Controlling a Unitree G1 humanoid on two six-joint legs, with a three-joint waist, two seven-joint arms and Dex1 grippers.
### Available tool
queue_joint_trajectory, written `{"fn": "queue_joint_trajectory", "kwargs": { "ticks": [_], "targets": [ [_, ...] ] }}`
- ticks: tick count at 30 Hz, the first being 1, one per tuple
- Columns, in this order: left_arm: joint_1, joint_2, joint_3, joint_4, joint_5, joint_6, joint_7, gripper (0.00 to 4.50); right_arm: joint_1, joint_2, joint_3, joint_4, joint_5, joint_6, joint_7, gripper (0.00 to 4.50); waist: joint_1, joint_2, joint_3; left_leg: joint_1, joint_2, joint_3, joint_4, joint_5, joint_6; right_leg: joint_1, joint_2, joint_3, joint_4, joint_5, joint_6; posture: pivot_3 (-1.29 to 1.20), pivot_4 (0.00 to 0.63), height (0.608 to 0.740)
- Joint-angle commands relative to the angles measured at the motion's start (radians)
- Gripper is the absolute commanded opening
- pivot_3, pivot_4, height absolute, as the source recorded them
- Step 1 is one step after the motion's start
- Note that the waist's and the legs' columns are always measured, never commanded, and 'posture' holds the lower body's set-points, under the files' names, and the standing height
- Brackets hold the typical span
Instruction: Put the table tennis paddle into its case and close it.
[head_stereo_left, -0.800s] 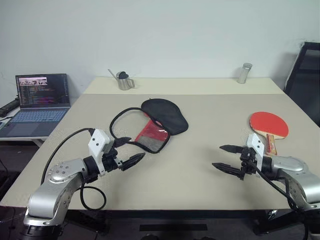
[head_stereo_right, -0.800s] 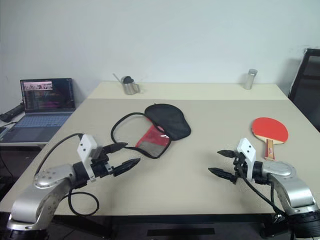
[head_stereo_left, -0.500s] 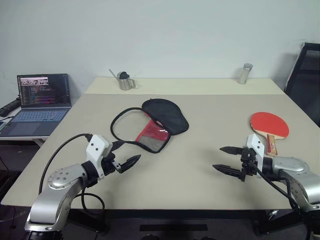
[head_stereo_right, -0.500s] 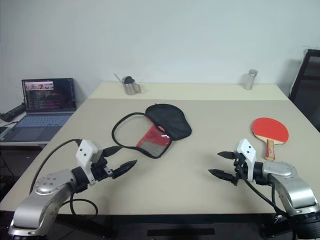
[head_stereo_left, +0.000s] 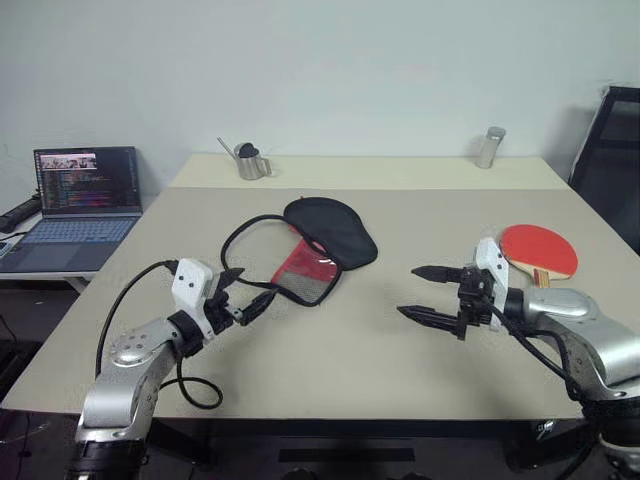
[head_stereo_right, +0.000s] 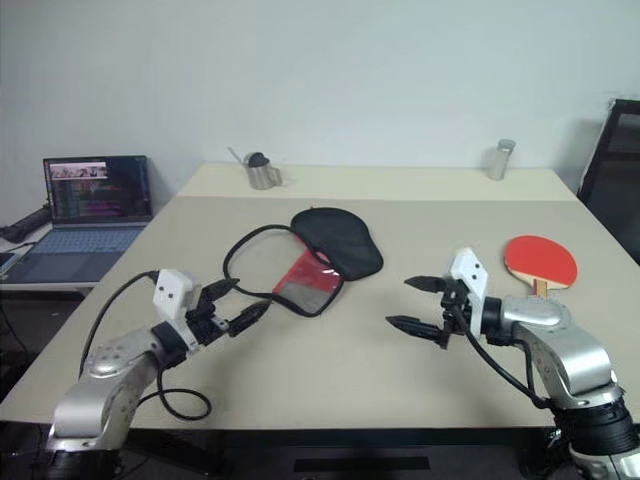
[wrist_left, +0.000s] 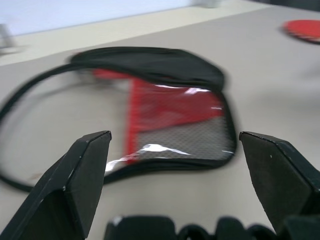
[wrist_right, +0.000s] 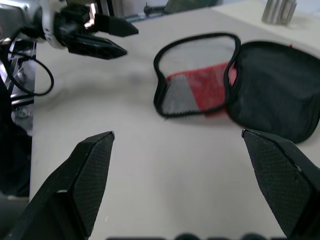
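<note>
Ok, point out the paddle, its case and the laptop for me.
Table tennis paddle (head_stereo_left: 538, 248), left eye view, on the red rubber face.
Case (head_stereo_left: 334, 230), left eye view, on the black fabric side.
Laptop (head_stereo_left: 84, 180), left eye view, on the lit screen.

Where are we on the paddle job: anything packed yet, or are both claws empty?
Nothing is packed yet. The table tennis paddle lies bare on the table, apart from its case, which lies with its red mesh side showing. In hand: nothing; the left claw is open, facing the case, and the right claw is open and empty. Left: pick up the paddle, slide it in, close the case.
</note>
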Motion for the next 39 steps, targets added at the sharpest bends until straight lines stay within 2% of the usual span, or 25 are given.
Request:
{"fn": "queue_joint_trajectory", "kwargs": {
  "ticks": [1, 3, 10, 16, 22, 26, 30, 35, 39],
  "targets": [
    [-0.077, -0.01, 0.014, 0.073, 0.016, 0.003, 0.046, 4.5, -0.033, 0.013, -0.004, -0.007, 0.003, -0.024, -0.005, 4.49, 0.0, 0.0, 0.0, 0.0, 0.0, 0.0, 0.0, 0.0, 0.0, 0.0, 0.0, 0.0, 0.0, 0.0, 0.0, 0.0, 0.15, 0.74],
    [-0.092, -0.006, 0.018, 0.115, 0.017, 0.0, 0.04, 4.5, -0.033, 0.027, 0.007, -0.023, 0.0, -0.021, -0.021, 4.49, 0.0, -0.001, 0.0, 0.0, -0.001, 0.001, 0.0, 0.0, 0.0, 0.0, 0.0, 0.0, 0.0, 0.0, 0.0, 0.0, 0.15, 0.74],
    [-0.182, -0.066, 0.022, 0.207, 0.055, 0.069, 0.186, 4.5, -0.032, 0.043, 0.007, -0.002, -0.015, -0.058, -0.021, 4.49, 0.0, -0.004, 0.001, 0.0, -0.001, 0.001, 0.0, 0.0, 0.0, 0.0, 0.0, 0.0, 0.0, 0.001, 0.001, 0.0, 0.15, 0.74],
    [-0.265, -0.078, 0.033, 0.294, 0.094, 0.012, 0.255, 4.5, -0.01, 0.055, 0.012, -0.025, -0.014, -0.062, -0.042, 4.49, 0.0, -0.005, 0.001, 0.0, -0.001, 0.001, 0.001, 0.0, 0.0, 0.0, 0.0, 0.0, 0.0, 0.001, 0.001, 0.0, 0.15, 0.74],
    [-0.389, -0.066, 0.044, 0.456, 0.126, -0.033, 0.301, 4.5, -0.013, 0.068, 0.016, -0.028, -0.016, -0.064, -0.057, 4.49, 0.0, -0.007, 0.001, 0.0, -0.001, 0.001, 0.001, 0.0, 0.0, 0.0, 0.0, 0.0, 0.0, 0.001, 0.001, 0.0, 0.15, 0.74],
    [-0.403, -0.075, -0.006, 0.454, 0.128, -0.031, 0.222, 4.5, -0.008, 0.07, 0.017, -0.032, -0.015, -0.065, -0.063, 4.49, -0.001, -0.007, 0.001, 0.0, -0.002, 0.001, 0.001, 0.0, 0.0, 0.0, 0.0, 0.001, 0.0, 0.001, 0.001, 0.0, 0.15, 0.74],
    [-0.337, -0.078, -0.077, 0.341, 0.08, 0.048, 0.068, 4.5, 0.01, 0.073, 0.012, -0.046, -0.014, -0.062, -0.074, 4.49, -0.002, -0.007, 0.001, 0.0, -0.002, 0.001, 0.001, 0.0, 0.0, 0.0, 0.0, 0.001, 0.0, 0.001, 0.001, 0.0, 0.15, 0.74],
    [-0.315, -0.077, -0.063, 0.318, 0.068, 0.07, 0.057, 4.5, 0.024, 0.093, 0.013, -0.07, 0.0, -0.026, -0.119, 4.49, -0.003, -0.007, 0.001, 0.0, 0.0, 0.001, 0.001, 0.0, 0.0, 0.0, 0.0, 0.001, 0.0, 0.001, 0.001, 0.0, 0.15, 0.74],
    [-0.314, -0.063, -0.033, 0.324, 0.063, 0.062, 0.055, 4.5, -0.043, 0.179, 0.031, -0.004, 0.005, 0.04, -0.21, 4.49, -0.004, -0.007, 0.001, 0.0, 0.001, 0.001, 0.001, 0.0, 0.0, 0.0, 0.0, 0.001, 0.001, 0.002, 0.0, 0.0, 0.15, 0.74]
  ]
}}
